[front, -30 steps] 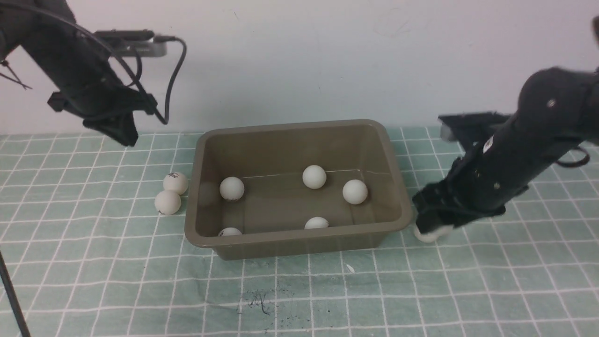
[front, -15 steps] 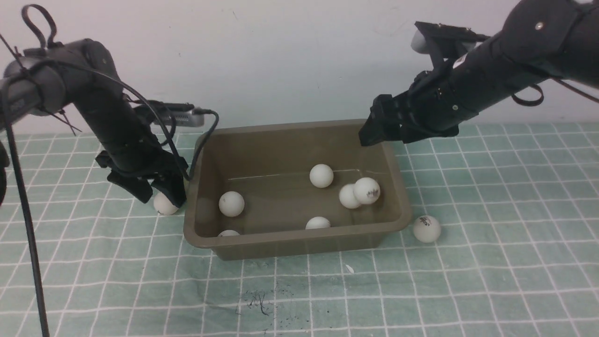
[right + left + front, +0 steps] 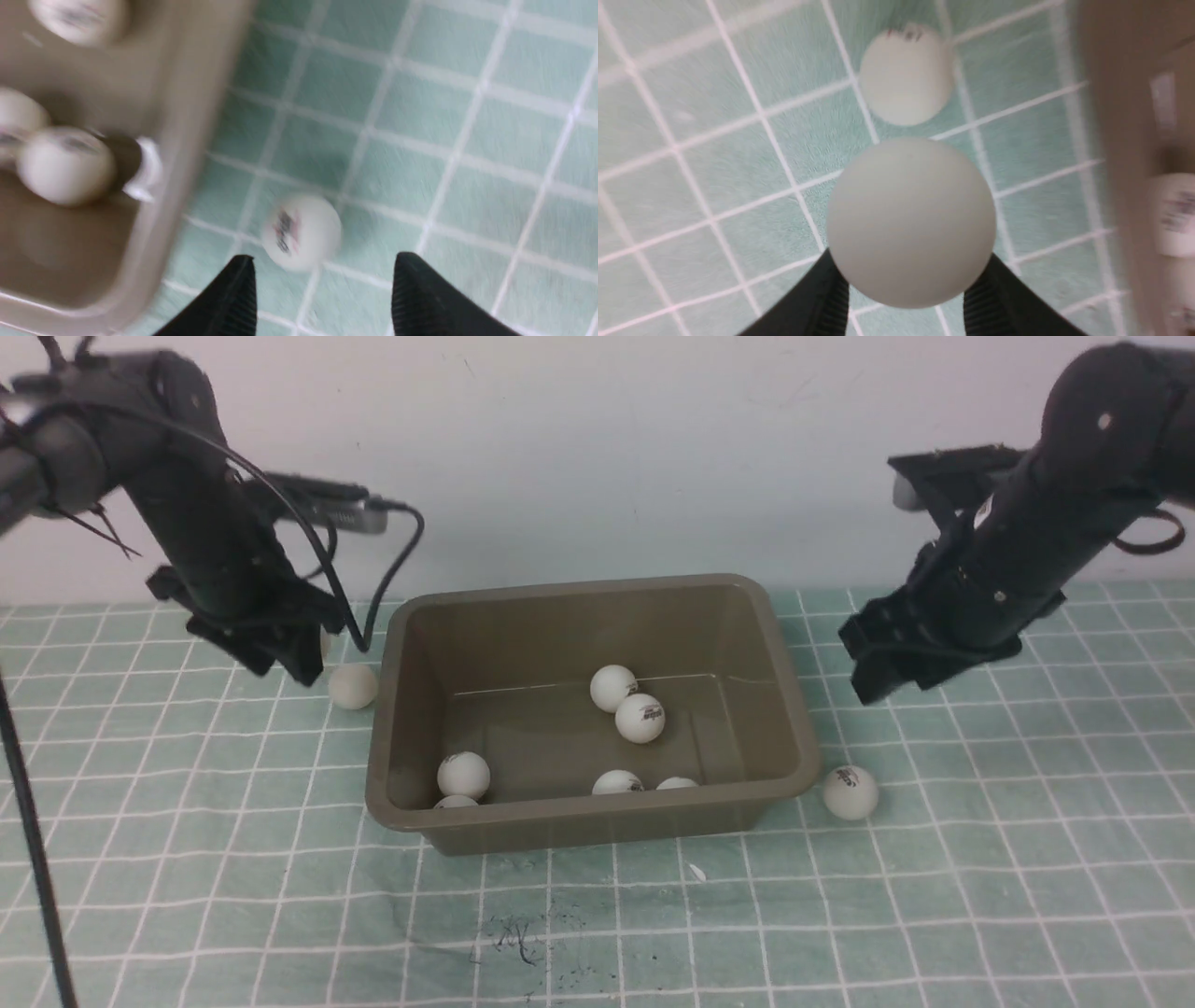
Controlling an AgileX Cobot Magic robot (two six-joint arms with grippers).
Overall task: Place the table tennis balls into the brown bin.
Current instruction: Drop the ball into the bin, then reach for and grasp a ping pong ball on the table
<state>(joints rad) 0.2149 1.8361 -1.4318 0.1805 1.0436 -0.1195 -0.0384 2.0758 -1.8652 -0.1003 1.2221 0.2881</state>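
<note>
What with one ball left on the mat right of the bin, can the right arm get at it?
Probably yes. The right arm hangs over that ball, jaws open, with nothing between them; the bin stands close beside the ball but apart from it.

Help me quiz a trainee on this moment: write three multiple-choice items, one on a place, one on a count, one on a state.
1. Where does the loose ball nearest the right gripper lie, relative to the brown bin?
A. Inside it
B. Behind it
C. On the mat, to its right

2. How many table tennis balls lie inside the bin?
A. Six
B. Four
C. Nine

3. What state is the left gripper in?
A. Open and empty
B. Shut on a ball
C. Resting on the bin's rim

Answers:
1 C: the front view shows it on the mat beside the bin's right wall.
2 A: six white balls show on the bin's floor.
3 B: the left wrist view shows the held ball between its fingers.
</note>
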